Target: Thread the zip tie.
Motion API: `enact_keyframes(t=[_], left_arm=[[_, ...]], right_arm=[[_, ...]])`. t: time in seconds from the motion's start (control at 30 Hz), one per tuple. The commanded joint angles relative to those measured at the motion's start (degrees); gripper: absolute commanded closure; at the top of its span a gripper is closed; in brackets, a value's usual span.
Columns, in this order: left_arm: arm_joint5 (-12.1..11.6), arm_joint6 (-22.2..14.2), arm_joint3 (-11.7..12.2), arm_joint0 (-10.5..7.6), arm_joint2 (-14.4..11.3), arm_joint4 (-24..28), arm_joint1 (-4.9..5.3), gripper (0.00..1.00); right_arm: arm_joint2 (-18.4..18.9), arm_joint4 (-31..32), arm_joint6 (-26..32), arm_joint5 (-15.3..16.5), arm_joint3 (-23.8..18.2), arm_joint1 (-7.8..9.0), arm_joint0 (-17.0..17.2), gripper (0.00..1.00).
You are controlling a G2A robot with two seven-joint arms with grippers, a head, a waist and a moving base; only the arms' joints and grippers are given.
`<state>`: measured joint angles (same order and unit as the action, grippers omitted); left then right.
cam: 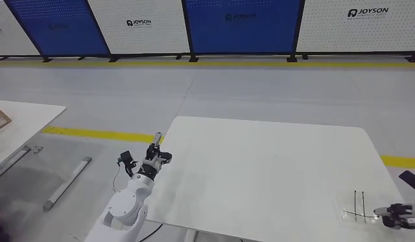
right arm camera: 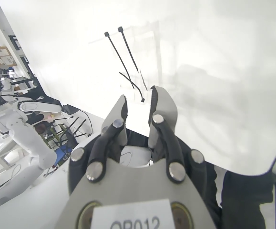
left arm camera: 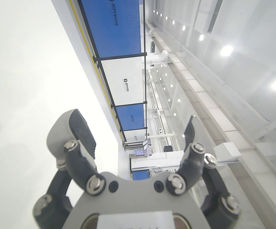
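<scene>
Three black zip ties [right arm camera: 123, 58] lie near the front right corner of the white table [cam: 259, 164]. Two lie straight and side by side, and a third curved zip tie [right arm camera: 134, 85] crosses their tails. From above, the zip ties [cam: 358, 204] rest on a faint clear sheet. My right gripper [right arm camera: 139, 94] is open just short of them, and the curved tie's head sits right ahead of the gap between its fingers. From above, the right gripper [cam: 391, 215] hovers at the table's front right edge. My left gripper [left arm camera: 135, 129] is open and empty; from above the left gripper [cam: 156, 140] points away at the table's left edge.
Bare tabletop [right arm camera: 199, 24] stretches beyond the ties. A second white table [cam: 26, 119] stands off to the left, with a grey bar [cam: 65, 183] on the floor between. Blue and white panels [cam: 240, 15] line the back.
</scene>
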<state>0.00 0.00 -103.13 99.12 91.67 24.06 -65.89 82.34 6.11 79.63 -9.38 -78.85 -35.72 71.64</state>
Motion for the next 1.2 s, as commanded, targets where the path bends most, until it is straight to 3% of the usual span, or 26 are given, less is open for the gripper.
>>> enact_keyframes(t=[0.0,0.13,0.3,0.77,0.9,0.97,1.17], left_arm=[[0.0,0.0,0.0,0.0,0.0,0.0,0.0,0.0],[0.0,0.0,0.0,0.0,0.0,0.0,0.0,0.0],[0.0,0.0,0.0,0.0,0.0,0.0,0.0,0.0],[0.0,0.0,0.0,0.0,0.0,0.0,0.0,0.0],[0.0,0.0,0.0,0.0,0.0,0.0,0.0,0.0],[0.0,0.0,0.0,0.0,0.0,0.0,0.0,0.0],[0.0,0.0,0.0,0.0,0.0,0.0,0.0,0.0]], right_arm=[[-0.6,0.4,0.0,-0.3,0.1,-0.04,-0.3,0.8],[-1.9,1.0,0.0,-1.0,0.2,-0.14,-1.2,0.8],[-2.8,1.8,0.0,-1.7,0.4,-0.18,-2.1,0.88],[-3.6,2.7,0.0,-2.2,-0.1,0.08,-2.3,0.85],[-4.1,2.9,0.0,-2.4,-0.1,0.15,-2.6,0.9],[-4.2,2.9,0.0,-2.4,-0.1,0.16,-2.8,1.0],[-4.1,2.6,0.0,-2.5,-0.2,0.29,-2.9,1.0]])
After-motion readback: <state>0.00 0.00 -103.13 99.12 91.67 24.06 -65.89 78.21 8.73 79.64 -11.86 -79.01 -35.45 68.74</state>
